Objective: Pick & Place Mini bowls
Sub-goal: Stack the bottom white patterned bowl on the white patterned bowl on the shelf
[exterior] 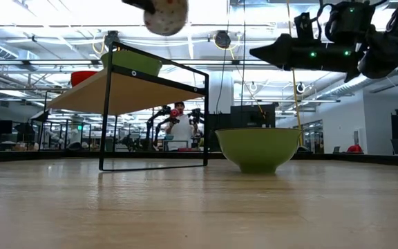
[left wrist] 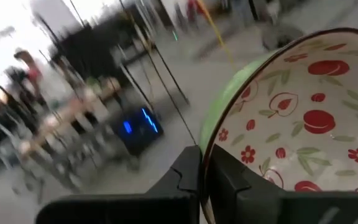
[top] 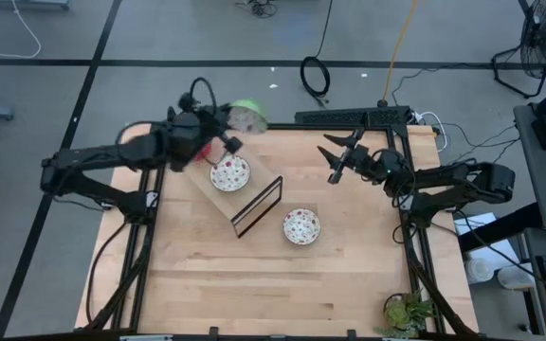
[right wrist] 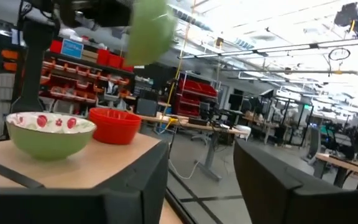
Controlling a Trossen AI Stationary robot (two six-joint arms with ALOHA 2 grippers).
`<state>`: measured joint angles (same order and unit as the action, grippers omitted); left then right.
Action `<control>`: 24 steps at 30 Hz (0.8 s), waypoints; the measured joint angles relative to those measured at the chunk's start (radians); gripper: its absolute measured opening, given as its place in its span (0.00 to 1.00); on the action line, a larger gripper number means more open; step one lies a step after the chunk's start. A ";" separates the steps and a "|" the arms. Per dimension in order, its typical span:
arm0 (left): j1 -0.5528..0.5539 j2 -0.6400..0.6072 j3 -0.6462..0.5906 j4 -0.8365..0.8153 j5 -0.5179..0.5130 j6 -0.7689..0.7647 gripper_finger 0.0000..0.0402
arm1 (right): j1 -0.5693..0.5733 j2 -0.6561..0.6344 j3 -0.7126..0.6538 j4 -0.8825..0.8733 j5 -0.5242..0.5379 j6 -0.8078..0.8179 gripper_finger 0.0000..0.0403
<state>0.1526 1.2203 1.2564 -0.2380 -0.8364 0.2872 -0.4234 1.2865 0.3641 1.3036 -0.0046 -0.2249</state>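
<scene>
Over the wooden table [top: 254, 284] the left gripper [top: 218, 131] pinches a floral bowl [top: 246, 117] by its rim, probably light, glossy, chippable; right gripper [top: 335, 159] spread, empty.

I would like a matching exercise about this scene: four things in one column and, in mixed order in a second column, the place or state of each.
Column A
1. left gripper
2. right gripper
3. red bowl
4. patterned bowl nearest the right arm

Column B
a. on the bare table
b. open, holding nothing
c. on the shelf top
d. shut on the rim of the lifted bowl

Pairs: 1-d, 2-b, 3-c, 4-a
</scene>
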 joint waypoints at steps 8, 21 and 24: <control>0.110 -0.017 0.165 -0.615 0.505 -0.359 0.03 | -0.009 0.000 0.000 -0.006 -0.001 0.003 0.41; 0.189 0.019 0.165 -0.891 0.710 -0.439 0.03 | -0.009 0.000 0.000 -0.010 0.000 0.003 0.39; 0.201 0.043 0.166 -0.888 0.737 -0.433 0.03 | -0.009 0.000 0.000 -0.013 0.000 0.003 0.39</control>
<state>0.3541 1.2637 1.4220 -1.1257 -0.0996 -0.1460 -0.4320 1.2865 0.3637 1.2908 -0.0048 -0.2217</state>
